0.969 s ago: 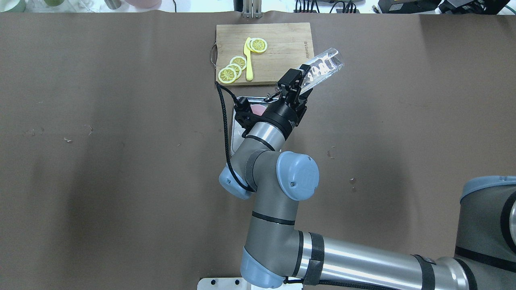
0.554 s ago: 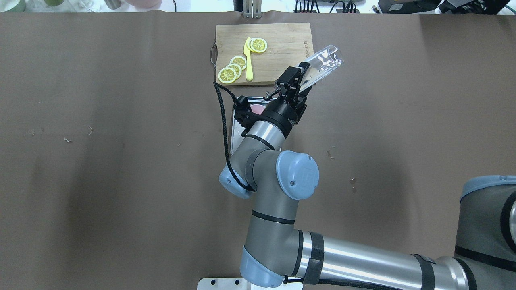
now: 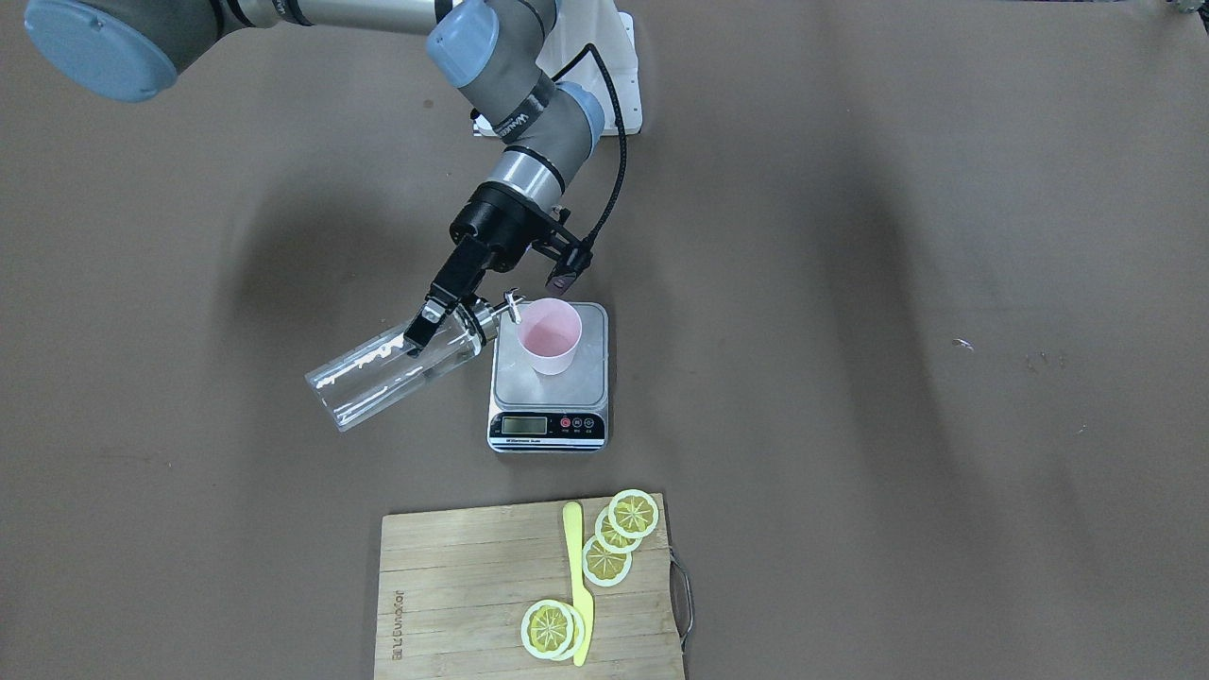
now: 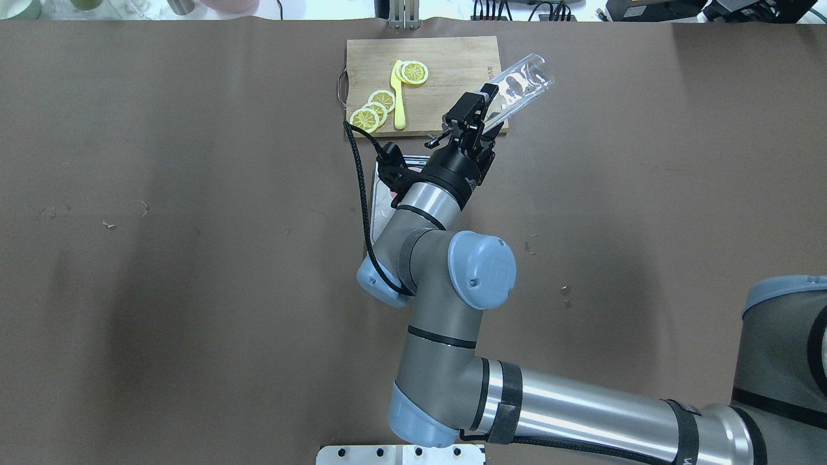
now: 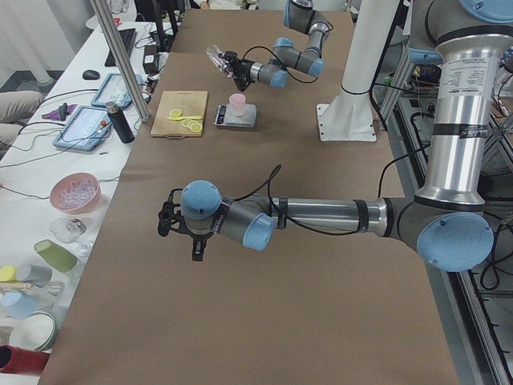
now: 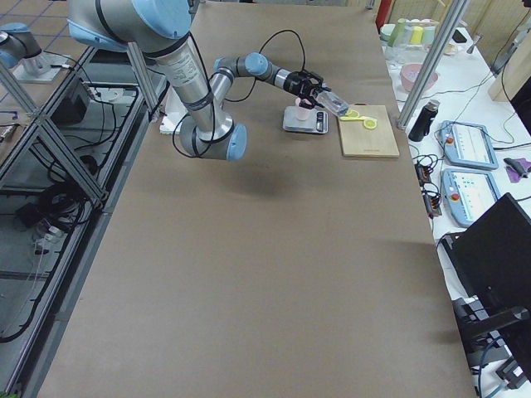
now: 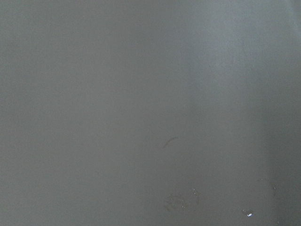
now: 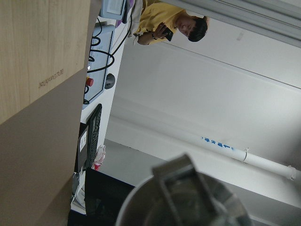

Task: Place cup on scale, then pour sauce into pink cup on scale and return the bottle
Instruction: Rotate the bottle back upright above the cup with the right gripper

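The right gripper [image 3: 425, 331] is clamped on the bottle [image 3: 378, 378], whose base is tipped higher than a second ago, the spout held beside the rim of the cup [image 3: 550, 348] on the scale [image 3: 548, 427], so the pour is judged still to come.

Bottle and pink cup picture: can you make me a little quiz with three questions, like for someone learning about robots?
1. True or false: the pink cup stands on the scale.
2. What holds the tilted bottle? A. a person's hand B. the right gripper C. nothing, it stands on the table
3. Fill in: the yellow knife lies on the wooden ____.
Key: 1 true; 2 B; 3 cutting board.
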You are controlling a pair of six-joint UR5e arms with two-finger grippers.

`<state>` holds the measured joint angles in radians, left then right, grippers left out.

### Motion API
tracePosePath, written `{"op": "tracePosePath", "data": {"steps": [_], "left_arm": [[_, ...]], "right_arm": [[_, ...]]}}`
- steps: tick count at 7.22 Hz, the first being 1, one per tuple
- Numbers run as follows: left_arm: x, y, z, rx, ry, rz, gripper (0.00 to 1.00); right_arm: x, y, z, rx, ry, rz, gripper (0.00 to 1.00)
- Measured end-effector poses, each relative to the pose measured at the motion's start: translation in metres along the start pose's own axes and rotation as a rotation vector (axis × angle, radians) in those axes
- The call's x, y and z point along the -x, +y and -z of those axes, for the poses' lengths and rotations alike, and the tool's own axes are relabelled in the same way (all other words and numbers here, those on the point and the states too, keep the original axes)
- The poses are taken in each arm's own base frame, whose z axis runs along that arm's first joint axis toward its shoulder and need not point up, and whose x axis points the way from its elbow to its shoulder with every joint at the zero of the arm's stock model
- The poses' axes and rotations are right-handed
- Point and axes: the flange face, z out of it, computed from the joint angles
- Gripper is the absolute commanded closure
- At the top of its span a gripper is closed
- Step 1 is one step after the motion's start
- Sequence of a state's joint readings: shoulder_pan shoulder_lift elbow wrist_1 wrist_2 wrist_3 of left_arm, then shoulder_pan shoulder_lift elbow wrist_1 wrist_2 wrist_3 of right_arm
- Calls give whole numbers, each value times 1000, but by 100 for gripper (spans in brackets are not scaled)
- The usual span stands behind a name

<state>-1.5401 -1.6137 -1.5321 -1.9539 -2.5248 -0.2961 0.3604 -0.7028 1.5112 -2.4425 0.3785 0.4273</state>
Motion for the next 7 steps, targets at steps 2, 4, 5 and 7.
{"op": "tracePosePath", "data": {"steps": [2, 4, 5, 7], "left_arm": [[0, 0, 0, 2, 4, 2, 3], [0, 0, 0, 3, 4, 4, 3], [0, 0, 0, 3, 4, 5, 3], [0, 0, 0, 3, 4, 5, 3]], "right_arm": [[-1, 1, -7, 0, 28, 7, 100], [-3, 1, -10, -1, 43, 10, 100], [-5, 1, -10, -1, 44, 8, 100], [-8, -1, -9, -4, 44, 1, 100]]}}
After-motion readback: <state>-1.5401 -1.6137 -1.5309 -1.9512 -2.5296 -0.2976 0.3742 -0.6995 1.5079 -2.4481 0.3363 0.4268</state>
